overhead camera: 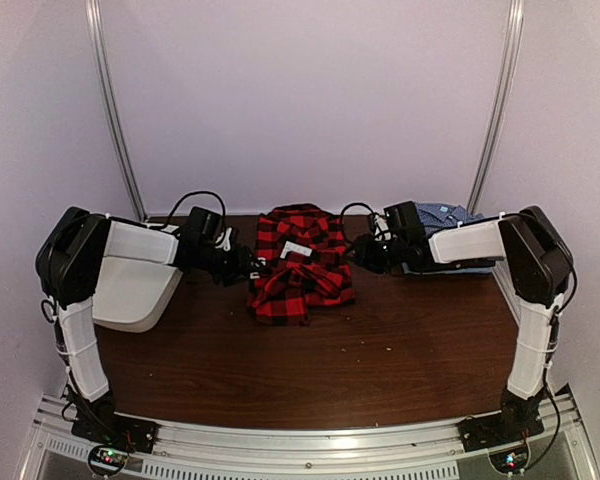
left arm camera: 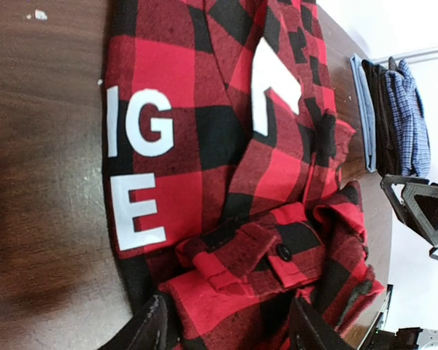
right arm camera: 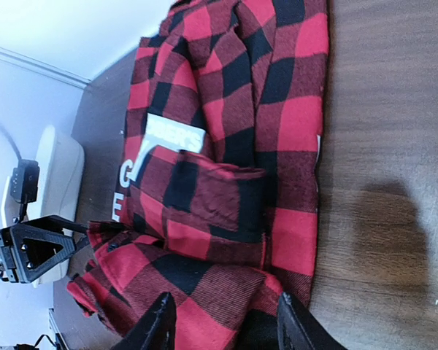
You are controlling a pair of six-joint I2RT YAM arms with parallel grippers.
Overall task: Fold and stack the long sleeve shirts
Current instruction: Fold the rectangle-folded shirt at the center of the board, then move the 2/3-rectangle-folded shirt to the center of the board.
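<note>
flanking one red plaid shirt (overhead camera: 300, 265), left claw (left arm camera: 226, 328) and right claw (right arm camera: 223, 324) sit spread; one blue check shirt (overhead camera: 450, 215) lies apart.

- Top external: we look down from above and behind the arm bases (overhead camera: 110, 430), far enough back to hold the whole table (overhead camera: 380, 360).
- Left wrist: we sit low and close, facing rightward over the plaid shirt (left arm camera: 204, 146), with the right gripper (left arm camera: 412, 208) at the far edge.
- Right wrist: equally close, facing leftward; we share that shirt with both other views.
</note>
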